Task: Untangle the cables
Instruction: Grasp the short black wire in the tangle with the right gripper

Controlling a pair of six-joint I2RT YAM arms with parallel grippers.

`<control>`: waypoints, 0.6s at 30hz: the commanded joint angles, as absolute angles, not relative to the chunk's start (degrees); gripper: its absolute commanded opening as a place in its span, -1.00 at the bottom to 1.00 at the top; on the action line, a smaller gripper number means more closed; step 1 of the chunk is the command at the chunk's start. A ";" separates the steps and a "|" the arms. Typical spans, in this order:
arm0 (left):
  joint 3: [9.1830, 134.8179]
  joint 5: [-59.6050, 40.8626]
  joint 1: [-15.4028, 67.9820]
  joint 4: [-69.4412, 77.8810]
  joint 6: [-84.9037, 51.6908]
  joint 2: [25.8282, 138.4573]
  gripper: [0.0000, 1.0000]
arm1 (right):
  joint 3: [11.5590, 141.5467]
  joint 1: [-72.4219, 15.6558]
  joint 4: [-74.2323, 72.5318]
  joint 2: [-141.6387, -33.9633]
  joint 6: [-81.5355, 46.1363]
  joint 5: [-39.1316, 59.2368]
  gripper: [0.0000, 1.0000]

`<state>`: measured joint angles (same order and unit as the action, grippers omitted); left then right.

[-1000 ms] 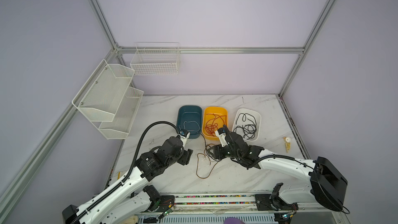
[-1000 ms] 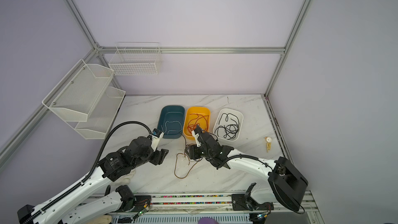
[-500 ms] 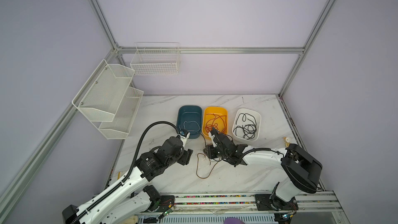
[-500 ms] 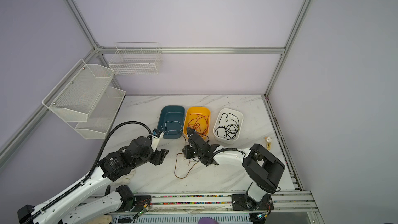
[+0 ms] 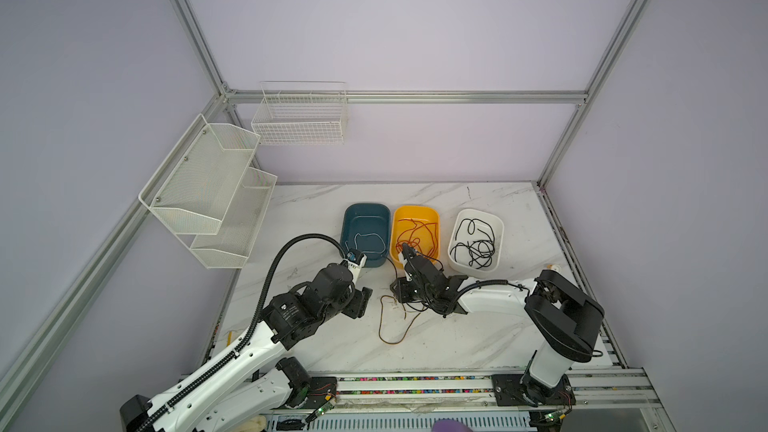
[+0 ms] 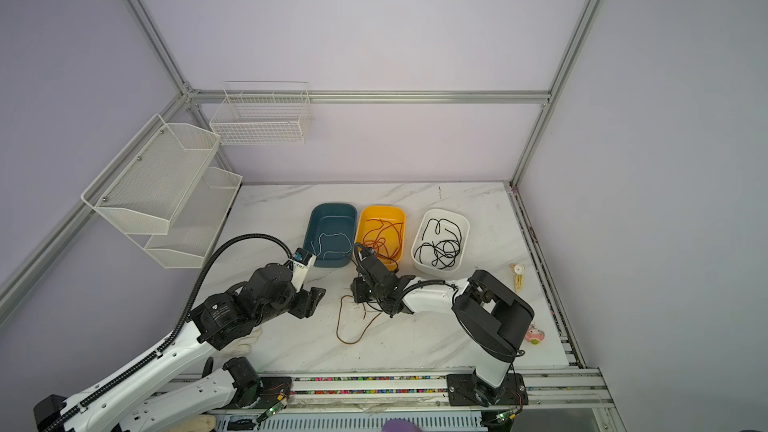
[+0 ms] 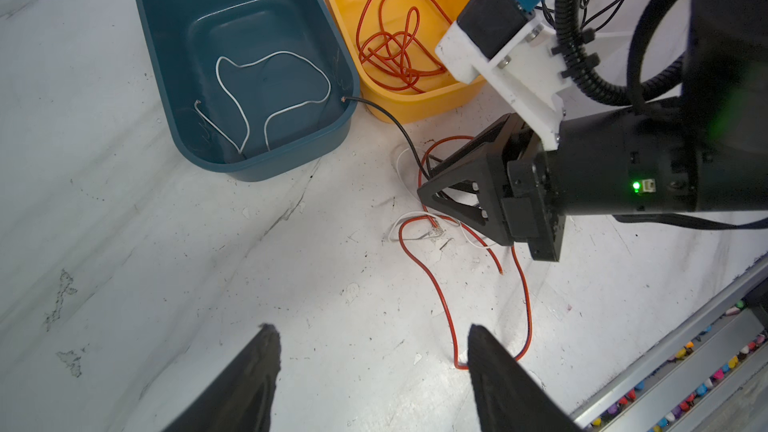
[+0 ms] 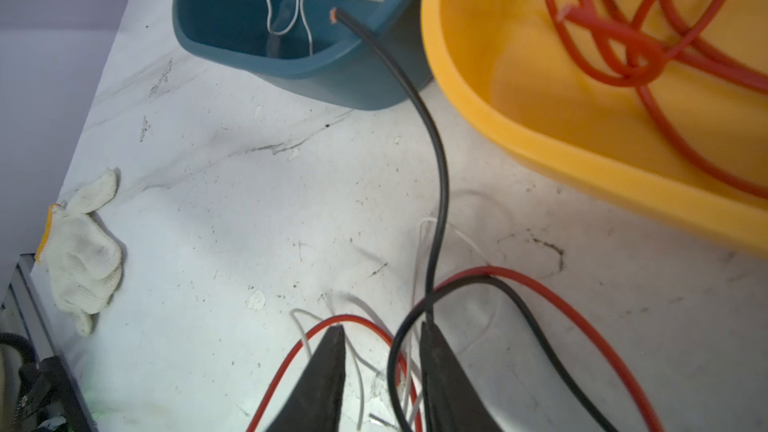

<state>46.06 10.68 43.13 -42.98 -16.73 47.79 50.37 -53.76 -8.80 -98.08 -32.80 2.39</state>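
My right claw (image 8: 381, 326) sits low over the tangle of thin cables (image 7: 434, 231) on the white marble tabletop (image 5: 457, 338), just on the near side of the yellow plastic bin (image 7: 419, 105). Its jaws are half-spread, straddling black, red and white strands and pinching none. The black cable (image 8: 442, 184) runs from there to the near right corner of the teal plastic bin (image 7: 266, 164). My left claw (image 7: 370, 328) hovers to the left, spread wide and empty.

By the yellow plastic tub (image 7: 415, 112) I see a teal plastic tub (image 7: 270, 164); red, black, white cables (image 7: 449, 317) cross the grey-veined marble tabletop (image 7: 166, 243).
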 commanded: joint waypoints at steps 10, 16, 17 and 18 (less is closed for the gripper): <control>48.69 9.87 42.74 -42.75 -15.76 47.95 0.42 | 51.22 -53.84 -8.84 -99.85 -32.90 1.22 -0.53; 48.69 9.80 42.71 -42.74 -15.73 48.16 0.42 | 51.74 -53.85 -8.53 -100.28 -32.77 1.16 -0.50; 48.69 9.83 42.72 -42.73 -15.79 48.21 0.42 | 51.77 -53.83 -8.59 -100.04 -32.78 0.98 -0.58; 48.69 9.79 42.77 -42.79 -15.80 48.22 0.42 | 51.68 -53.83 -8.61 -99.76 -32.78 0.90 -0.65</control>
